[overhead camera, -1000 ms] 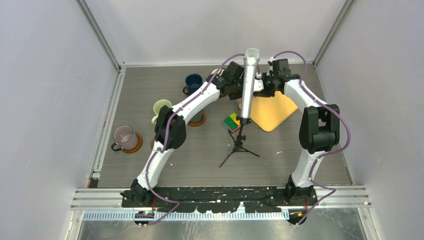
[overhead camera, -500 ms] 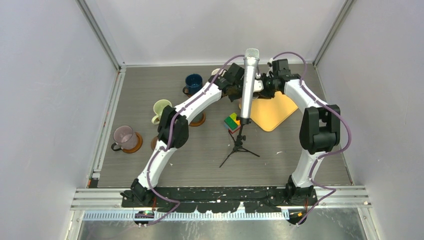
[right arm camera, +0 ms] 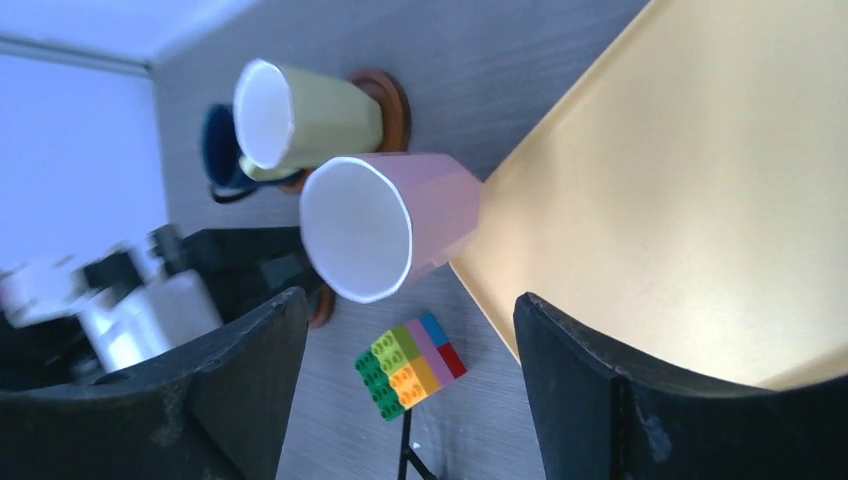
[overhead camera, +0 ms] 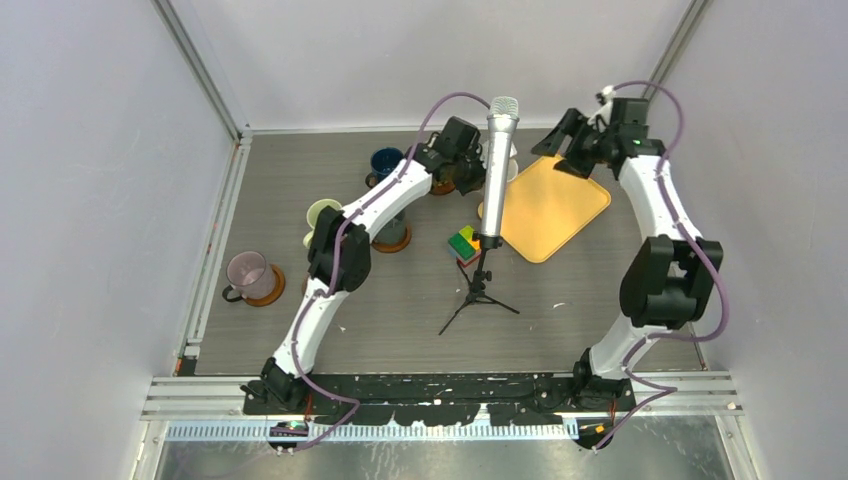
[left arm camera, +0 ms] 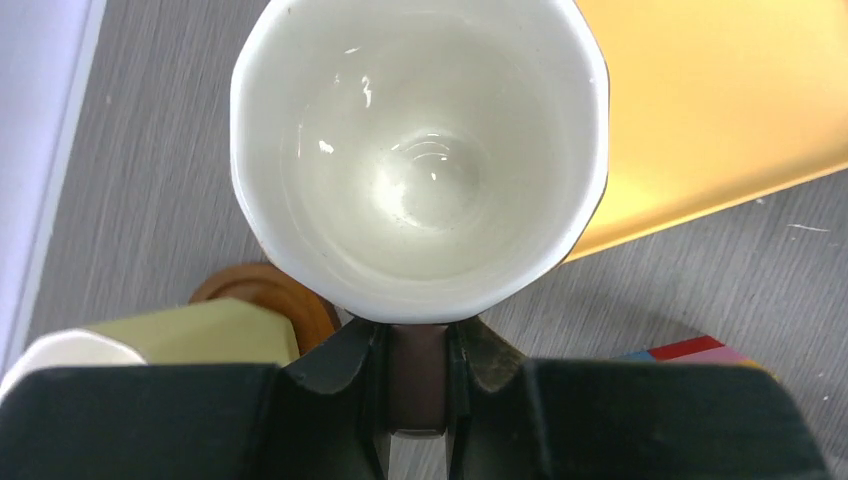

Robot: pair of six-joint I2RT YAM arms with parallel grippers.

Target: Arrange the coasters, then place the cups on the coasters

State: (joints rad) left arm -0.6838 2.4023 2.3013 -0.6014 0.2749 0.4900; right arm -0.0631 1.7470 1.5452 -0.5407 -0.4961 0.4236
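Observation:
My left gripper [left arm camera: 417, 345] is shut on the handle of the pink cup [left arm camera: 420, 160], white inside, which I hold beside the yellow tray's left edge. The same cup [right arm camera: 390, 225] shows in the right wrist view. Just left of it a cream-yellow cup [right arm camera: 310, 115] stands on a brown coaster [right arm camera: 390, 95], with the dark blue cup [right arm camera: 220, 150] beyond. My right gripper [right arm camera: 410, 390] is open and empty, off the far right of the tray [overhead camera: 558, 148]. A mauve cup [overhead camera: 247, 275] sits on a coaster [overhead camera: 272, 290] at the left. A pale green cup [overhead camera: 322, 215] stands mid-left.
A silver microphone [overhead camera: 497, 160] on a tripod stands mid-table and hides the held cup from above. The large yellow tray [overhead camera: 550, 205] lies to its right. A multicoloured brick block [overhead camera: 462, 243] lies near the stand. My left arm covers a dark cup [overhead camera: 393, 234].
The right gripper opened, let go of the pink cup and drew back to the far right. The left gripper shut on the cup's handle and shifted it slightly left.

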